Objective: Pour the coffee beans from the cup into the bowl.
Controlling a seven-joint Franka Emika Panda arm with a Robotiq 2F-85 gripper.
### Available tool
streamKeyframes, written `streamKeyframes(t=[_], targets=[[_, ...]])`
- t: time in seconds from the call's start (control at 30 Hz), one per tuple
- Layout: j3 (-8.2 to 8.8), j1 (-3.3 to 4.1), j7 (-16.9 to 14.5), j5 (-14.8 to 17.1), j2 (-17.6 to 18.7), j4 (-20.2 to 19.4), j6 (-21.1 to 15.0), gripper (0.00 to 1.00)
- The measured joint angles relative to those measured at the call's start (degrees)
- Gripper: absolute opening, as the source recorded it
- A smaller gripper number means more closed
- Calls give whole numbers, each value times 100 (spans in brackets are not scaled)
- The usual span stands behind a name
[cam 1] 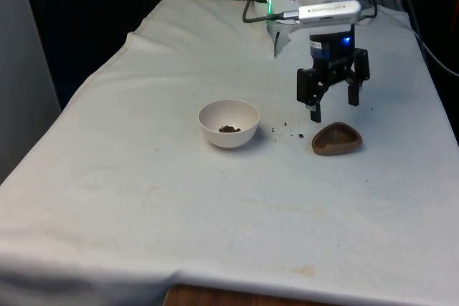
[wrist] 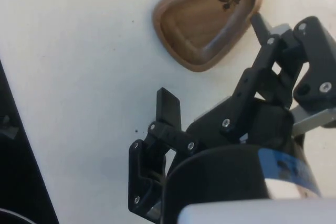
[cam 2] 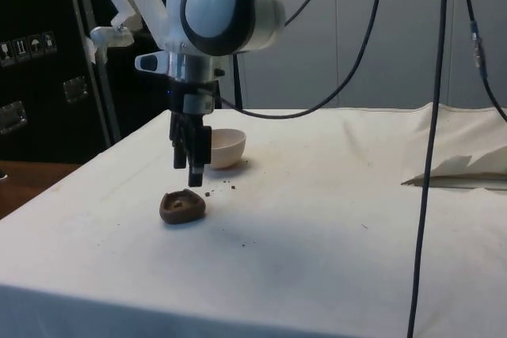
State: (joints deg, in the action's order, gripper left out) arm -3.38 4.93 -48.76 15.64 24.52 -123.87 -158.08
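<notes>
Two vessels sit mid-tabletop on the white cloth (cam 1: 143,198): a white bowl (cam 1: 229,123) holding a few coffee beans (cam 1: 229,129), and a brown wooden cup (cam 1: 336,139) nearer the front view's right edge, stray beans (cam 1: 290,133) between them. Above the cup hangs the black gripper (cam 1: 333,107), fingers spread apart, holding nothing.

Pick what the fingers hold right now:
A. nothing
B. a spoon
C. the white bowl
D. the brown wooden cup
A: the gripper hangs open above the brown wooden cup, which sits on the cloth, apart from the white bowl.
</notes>
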Motion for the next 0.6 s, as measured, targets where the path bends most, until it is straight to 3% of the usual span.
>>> streamKeyframes(t=[0.6], targets=[[292,-120,-338,0,-321,-11,201,100]])
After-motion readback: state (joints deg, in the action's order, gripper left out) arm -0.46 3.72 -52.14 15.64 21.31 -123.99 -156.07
